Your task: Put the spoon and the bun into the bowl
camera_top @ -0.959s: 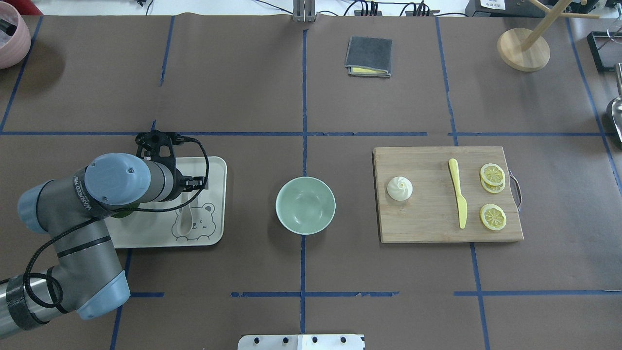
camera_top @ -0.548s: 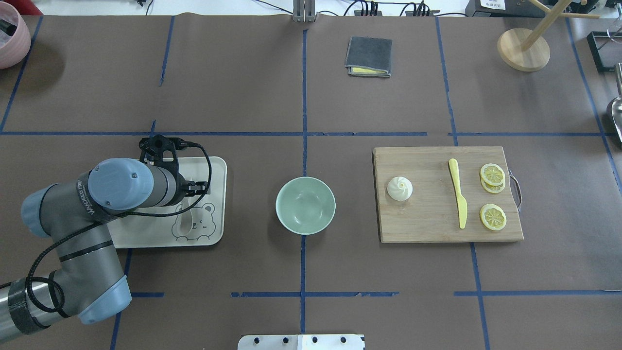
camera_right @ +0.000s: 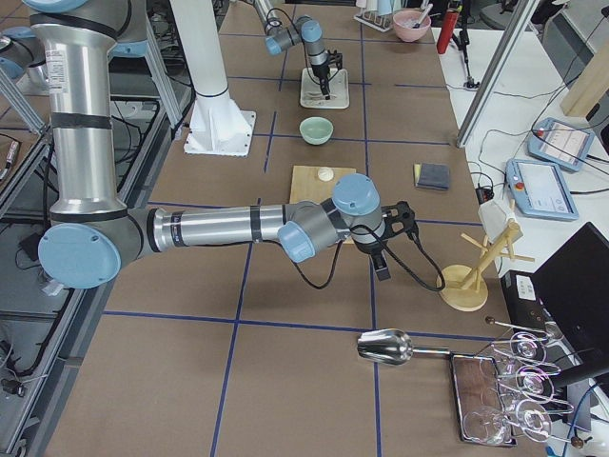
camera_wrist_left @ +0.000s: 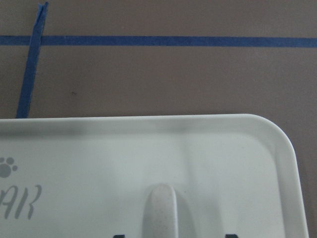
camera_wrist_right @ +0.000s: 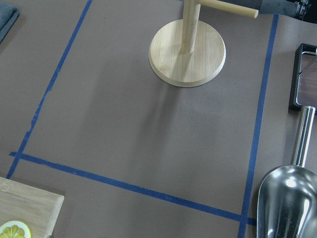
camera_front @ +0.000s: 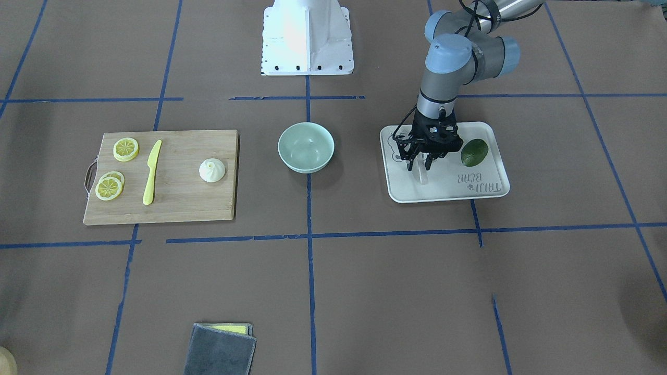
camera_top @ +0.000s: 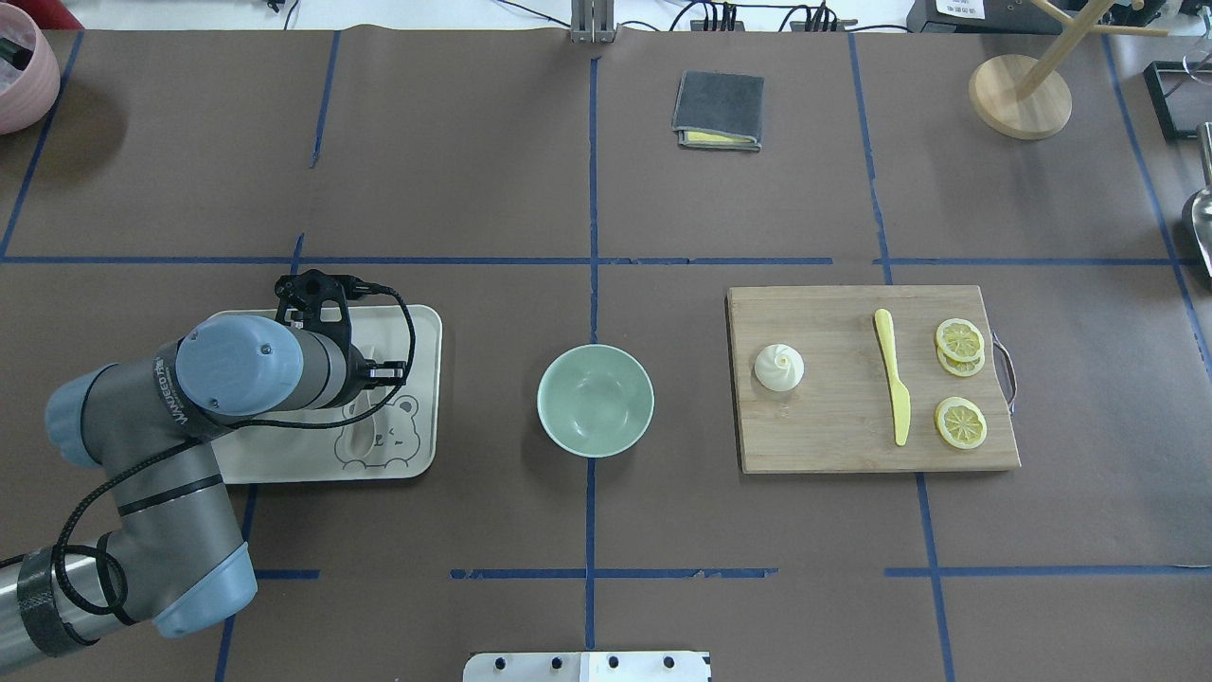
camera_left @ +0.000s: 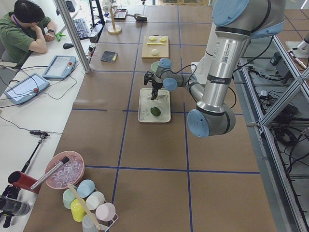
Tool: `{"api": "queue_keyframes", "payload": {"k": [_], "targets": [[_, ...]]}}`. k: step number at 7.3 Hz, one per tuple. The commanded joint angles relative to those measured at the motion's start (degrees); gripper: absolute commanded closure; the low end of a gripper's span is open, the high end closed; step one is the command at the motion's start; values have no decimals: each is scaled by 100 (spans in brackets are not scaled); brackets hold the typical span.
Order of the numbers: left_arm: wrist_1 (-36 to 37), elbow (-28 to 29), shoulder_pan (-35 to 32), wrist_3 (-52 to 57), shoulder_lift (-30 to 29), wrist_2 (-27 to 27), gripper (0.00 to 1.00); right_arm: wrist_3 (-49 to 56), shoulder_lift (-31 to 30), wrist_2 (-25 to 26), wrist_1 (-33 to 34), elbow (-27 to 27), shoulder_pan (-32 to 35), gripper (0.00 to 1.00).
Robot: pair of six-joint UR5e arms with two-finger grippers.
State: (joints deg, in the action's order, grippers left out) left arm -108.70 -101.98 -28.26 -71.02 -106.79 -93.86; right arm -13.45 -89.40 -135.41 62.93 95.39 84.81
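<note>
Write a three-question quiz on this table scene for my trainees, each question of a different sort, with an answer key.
1. True or false: the bun already lies in the bowl.
2. What shares the tray with the spoon? A) a green avocado B) a yellow knife C) a lemon slice
3. Fill in: the left gripper hangs over the spoon's handle with its jaws ____.

Key: 1 false, the bun is on the cutting board; 2 A; 3 open.
</note>
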Motion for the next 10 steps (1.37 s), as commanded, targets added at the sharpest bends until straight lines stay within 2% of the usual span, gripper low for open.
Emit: {"api": "queue_keyframes", "payload": {"k": [1, 3, 5, 6, 7, 8, 9, 10], "targets": [[7, -68, -4, 9, -8, 8, 100, 0, 2, -3, 0, -3, 0, 0], [68, -365, -13, -17, -34, -1, 100, 0, 2, -3, 0, -3, 0, 0], [121, -349, -13, -630, -393, -1, 100, 0, 2, -3, 0, -3, 0, 0], [156, -332, -13, -633, -395, 8, 100, 0, 2, -3, 0, -3, 0, 0], [156, -323, -13, -589, -317, 8, 95, 0, 2, -3, 0, -3, 0, 0], [156, -314, -30, -267, -246, 16, 22, 0, 2, -3, 0, -3, 0, 0], [156, -305, -39, 32, -202, 25, 13, 0, 2, -3, 0, -3, 0, 0], [104, -314, -30, 44, -10, 8, 12, 0, 2, -3, 0, -11, 0, 0]]}}
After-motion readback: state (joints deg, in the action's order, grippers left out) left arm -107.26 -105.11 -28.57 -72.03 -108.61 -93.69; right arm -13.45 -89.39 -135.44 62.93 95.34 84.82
